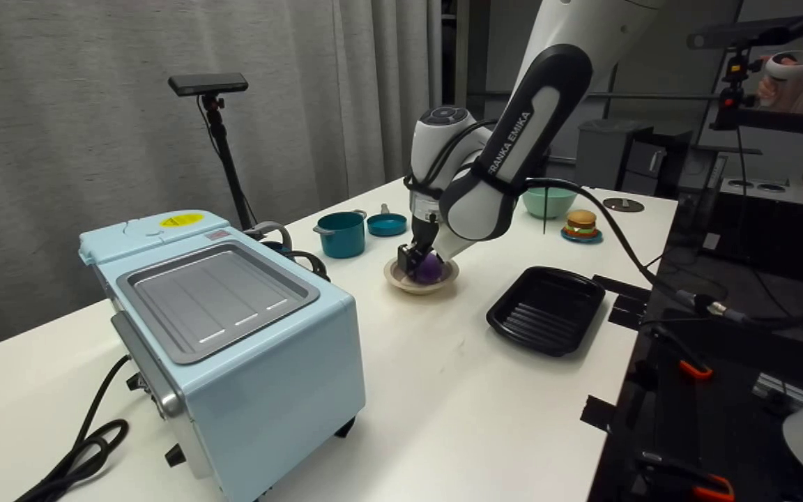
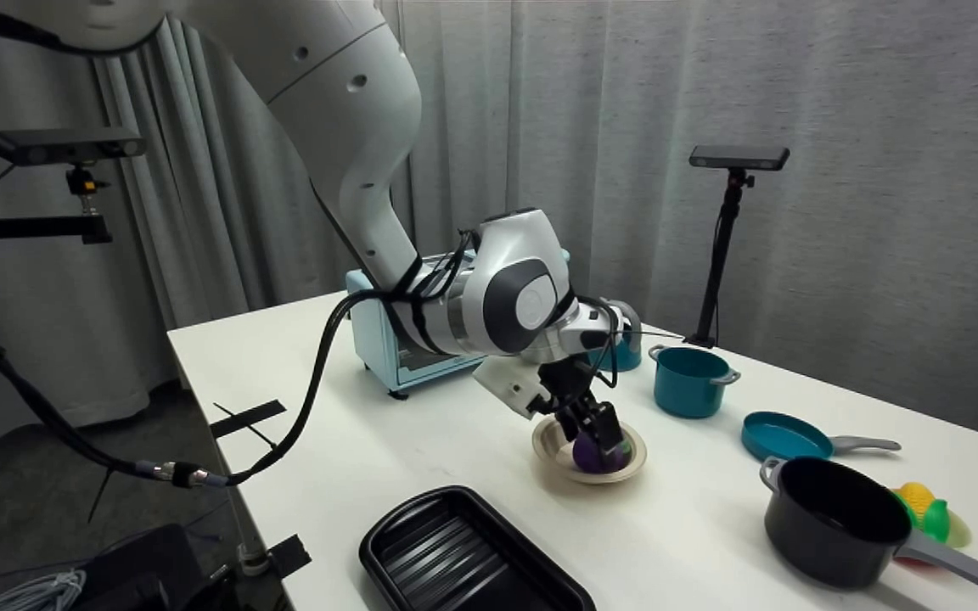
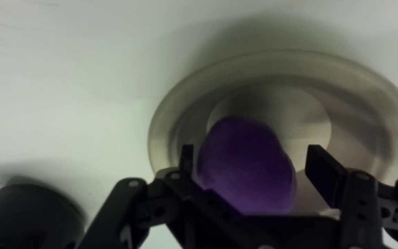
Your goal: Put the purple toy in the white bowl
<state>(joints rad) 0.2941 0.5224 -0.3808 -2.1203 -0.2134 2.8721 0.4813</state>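
The purple toy [image 3: 247,169] is a rounded lump inside the white bowl [image 3: 288,60]. In both exterior views the toy [image 1: 430,270] [image 2: 598,458] sits low within the rim of the bowl [image 1: 415,288] [image 2: 550,456], which stands on the table. My gripper [image 3: 250,148] is open, with its fingers on either side of the toy. The left finger is very close to the toy; whether they touch I cannot tell. A gap shows between the toy and the right finger. In both exterior views the gripper [image 1: 418,256] [image 2: 595,420] reaches down into the bowl and partly hides the toy.
A black rectangular tray [image 1: 546,310] lies near the bowl. A light-blue toaster oven [image 1: 276,390], a teal pot [image 1: 343,237] and a teal pan [image 2: 786,436] stand around. A dark saucepan [image 2: 829,535], a pale green bowl [image 1: 548,203] and a toy burger [image 1: 580,224] are also on the table.
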